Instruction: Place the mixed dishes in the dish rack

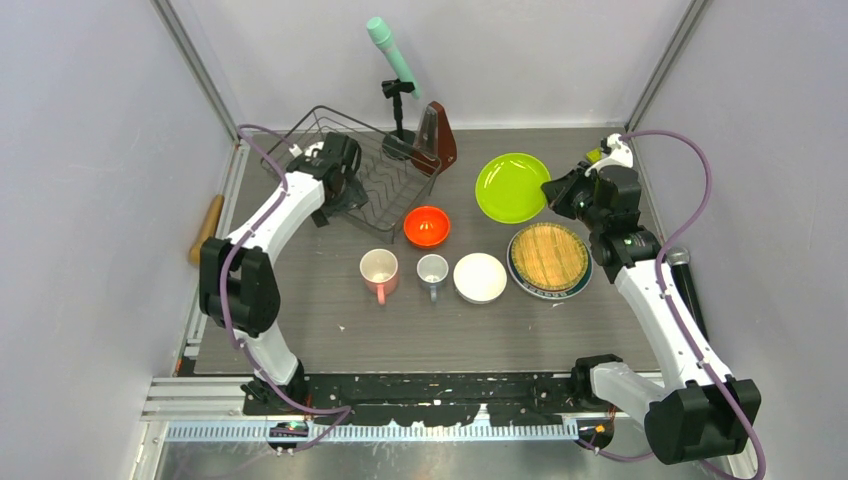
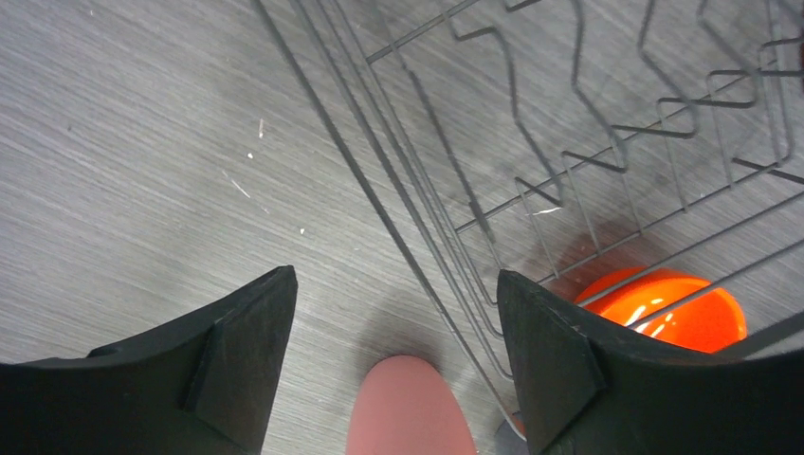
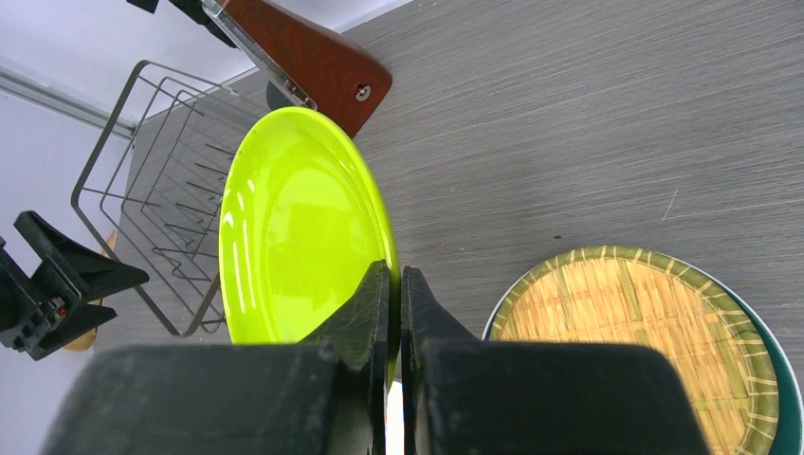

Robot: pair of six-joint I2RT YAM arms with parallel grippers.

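My right gripper (image 3: 393,273) has its jaws nearly shut, pinching the rim of the lime-green plate (image 3: 294,227). That plate is glossy, round and shallow, and in the top view it lies at the far right of the table (image 1: 330,320), whose top is dark grey with a fine wood-grain texture. Just near of it sits the tan plate (image 1: 549,256), matte with a woven bamboo-like pattern and a greenish edge. It is stacked on the teal-rimmed plate (image 3: 779,393), of which only a thin crescent of rim shows. My left gripper (image 2: 393,275) is wide open with nothing between its fingers (image 2: 251,351), which are black wedges with flat rubbery pads. It hangs over the near-left edge of the dish rack (image 1: 385,170). The rack is a dark thin-wire rectangular basket with zigzag slots in its base, at the far left-centre of the table, with no dishes in it. Through its wires the left wrist view shows the orange-red bowl (image 2: 668,308), shiny and round, standing just outside the rack's near-right corner. A row runs nearer to me, left to right: the pink mug (image 1: 379,272) upright with its handle toward me, the small grey-blue mug (image 1: 432,272) beside it, then the white bowl (image 1: 480,277), plain and smooth. All three are apart from each other. A brown wooden wedge (image 1: 438,140) with a metal edge stands at the rack's far-right corner. A teal microphone (image 1: 392,55) on a black stand rises behind the rack. A wooden handle (image 1: 206,228) lies off the table's left edge.
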